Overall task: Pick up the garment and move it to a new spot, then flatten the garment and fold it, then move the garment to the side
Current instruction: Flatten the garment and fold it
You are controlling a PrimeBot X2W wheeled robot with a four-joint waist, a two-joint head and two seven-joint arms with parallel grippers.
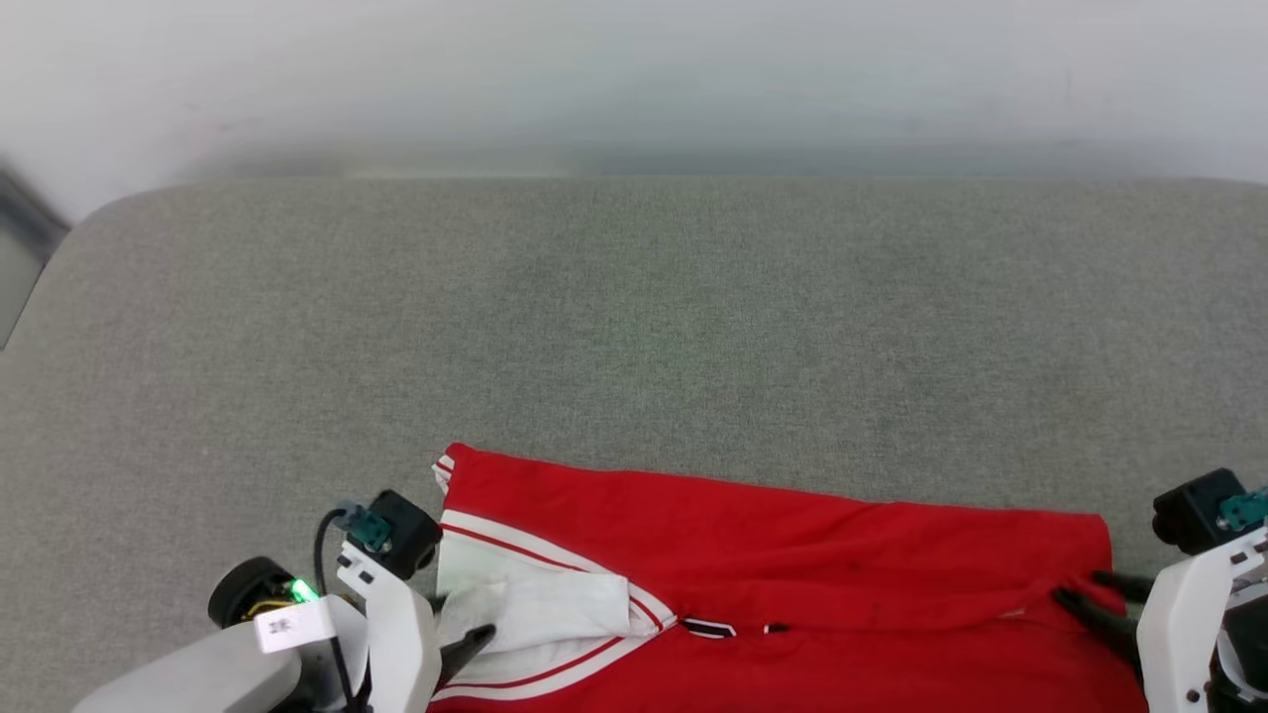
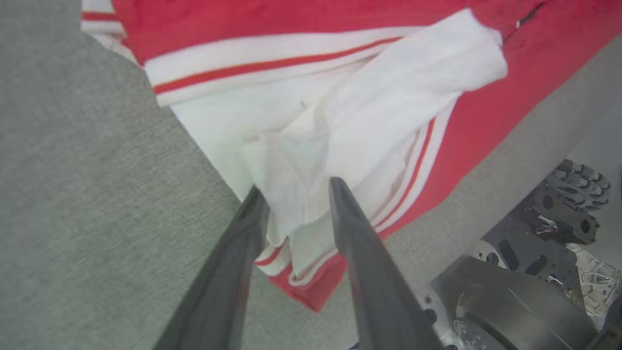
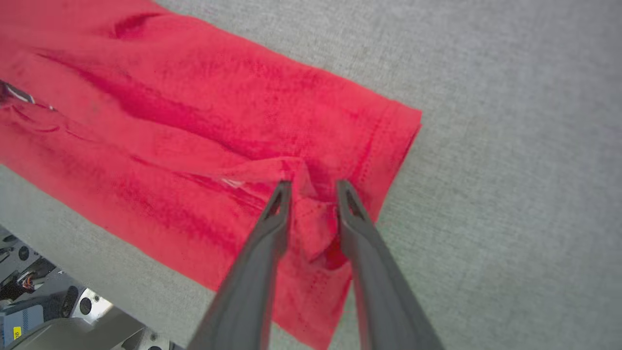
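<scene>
Down at the near edge of the worktop (image 1: 634,327), my left jaws stand apart, straddling the white sleeve (image 2: 340,131) of the garment (image 1: 792,535). The cloth lies slack between the fingers (image 2: 233,272) and nothing is pinched. At the other end my right jaws are parted too, with a small ridge of red hem (image 3: 311,228) puckered up between them, not squeezed as far as I can tell. The garment runs lengthwise along that near edge, from about the middle out toward the near right corner, with a red layer doubled over on top. I read it as light, soft and completely limp: it will sag, bunch and drag rather than hold any shape, and the stacked layers look ready to slide over each other. I'd take it at both ends together and bite deep enough to catch every layer. The stitched hem on the right and the striped trim (image 2: 272,68) by the sleeve on the left are thicker, so I'd expect a surer grip there. The loose sleeve would likely just pull out. Beyond the garment the grey worktop stretches on to its far edge.
</scene>
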